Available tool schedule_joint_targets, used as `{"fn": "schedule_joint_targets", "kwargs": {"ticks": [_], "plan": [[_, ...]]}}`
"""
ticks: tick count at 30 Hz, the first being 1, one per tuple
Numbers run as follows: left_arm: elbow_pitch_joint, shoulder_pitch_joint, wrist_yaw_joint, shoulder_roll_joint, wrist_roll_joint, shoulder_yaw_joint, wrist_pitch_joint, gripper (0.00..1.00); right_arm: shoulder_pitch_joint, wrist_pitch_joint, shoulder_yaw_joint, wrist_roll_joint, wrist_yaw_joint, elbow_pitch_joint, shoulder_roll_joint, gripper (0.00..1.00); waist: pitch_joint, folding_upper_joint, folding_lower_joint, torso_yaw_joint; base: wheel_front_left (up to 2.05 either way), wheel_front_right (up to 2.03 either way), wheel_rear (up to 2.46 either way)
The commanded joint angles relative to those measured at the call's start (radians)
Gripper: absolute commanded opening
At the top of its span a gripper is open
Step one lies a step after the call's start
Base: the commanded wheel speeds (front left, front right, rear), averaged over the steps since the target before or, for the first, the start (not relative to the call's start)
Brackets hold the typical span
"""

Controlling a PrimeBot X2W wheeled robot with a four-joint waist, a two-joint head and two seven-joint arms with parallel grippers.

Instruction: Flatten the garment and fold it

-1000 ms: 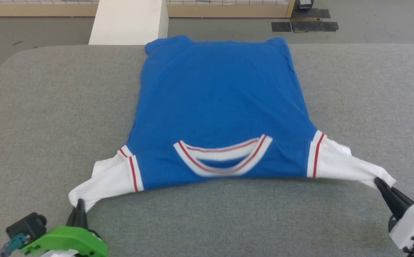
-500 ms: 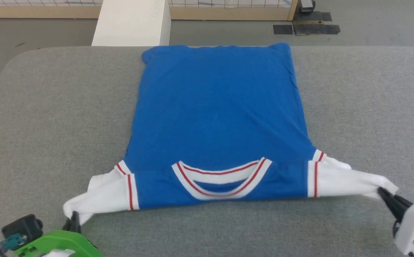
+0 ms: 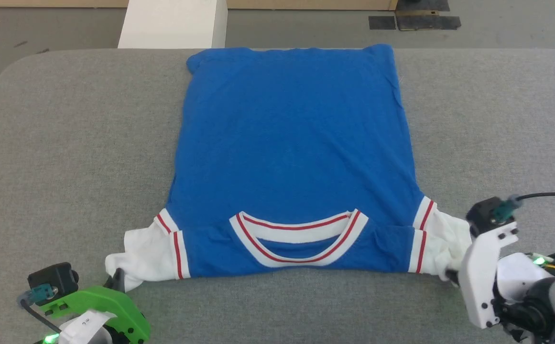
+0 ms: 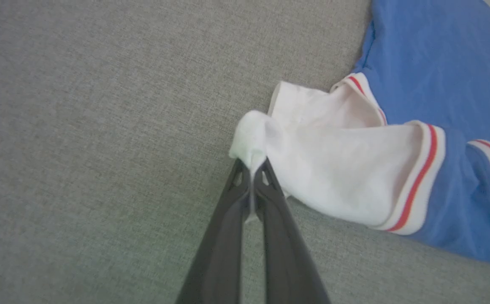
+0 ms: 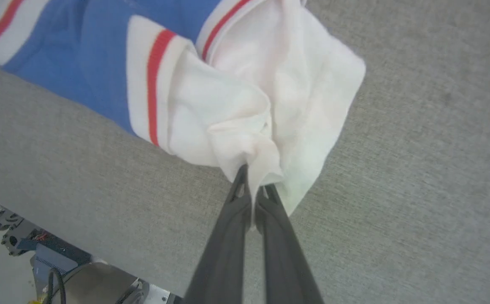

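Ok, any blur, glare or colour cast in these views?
Head view: even light, the garment sharp, no glare. Left wrist view: soft focus, left tool blurred near the bottom edge. Right wrist view: white sleeve washed out, with a green tint beside the right tool.

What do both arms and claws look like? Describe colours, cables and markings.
Left claw: two long, tapering dark-grey fingers on a bright green housing carrying a white label and a black camera block with a teal connector. Right claw: identical fingers on a white housing; its camera feeds a black cable.
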Motion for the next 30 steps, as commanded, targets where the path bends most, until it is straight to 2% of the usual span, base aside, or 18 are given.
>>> {"fn": "schedule_joint_targets", "kwargs": {"ticks": [1, 7, 8, 9, 13, 17, 23, 30], "plan": [[0.006, -0.017, -0.004, 0.001, 0.013, -0.002, -0.008, 0.0, -0.02, 0.024, 0.019, 0.0, 0.003, 0.017, -0.005, 0.0, 0.002, 0.0, 0.0, 0.002, 0.0, 0.0, 0.0], [0.021, -0.017, -0.01, -0.01, 0.001, -0.001, -0.024, 0.0, -0.035, 0.091, 0.06, 0.018, 0.003, 0.064, -0.021, 0.0, -0.009, 0.0, 0.0, -0.003, 0.0, 0.0, 0.0], [0.022, -0.015, -0.011, -0.011, -0.001, 0.0, -0.027, 0.0, -0.037, 0.082, 0.056, 0.02, 0.003, 0.064, -0.019, 0.36, -0.012, 0.0, 0.0, -0.005, 0.0, 0.0, 0.0], [0.021, -0.013, -0.012, -0.013, -0.003, 0.0, -0.03, 0.0, -0.038, 0.073, 0.05, 0.022, 0.003, 0.063, -0.018, 1.0, -0.014, 0.0, 0.0, -0.007, 0.0, 0.0, 0.0], [0.018, -0.007, -0.014, -0.017, -0.007, 0.0, -0.04, 0.0, -0.036, 0.006, -0.013, 0.054, 0.003, 0.042, 0.008, 1.0, -0.028, 0.0, 0.0, -0.01, 0.0, 0.0, 0.0], [0.011, 0.001, -0.014, -0.016, -0.01, 0.004, -0.048, 0.0, -0.043, -0.111, -0.106, 0.087, 0.003, -0.009, 0.055, 1.0, -0.042, 0.0, 0.0, -0.016, 0.0, 0.0, 0.0], [-0.004, 0.014, -0.01, -0.013, -0.012, 0.011, -0.057, 0.0, -0.061, -0.366, -0.199, 0.094, 0.003, -0.088, 0.115, 1.0, -0.05, 0.0, 0.0, -0.027, 0.0, 0.0, 0.0], [-0.019, 0.016, -0.01, -0.016, -0.014, 0.012, -0.071, 0.0, -0.068, -0.644, -0.261, 0.074, 0.003, -0.074, 0.171, 1.0, -0.05, 0.0, 0.0, -0.026, 0.0, 0.0, 0.0]]}}
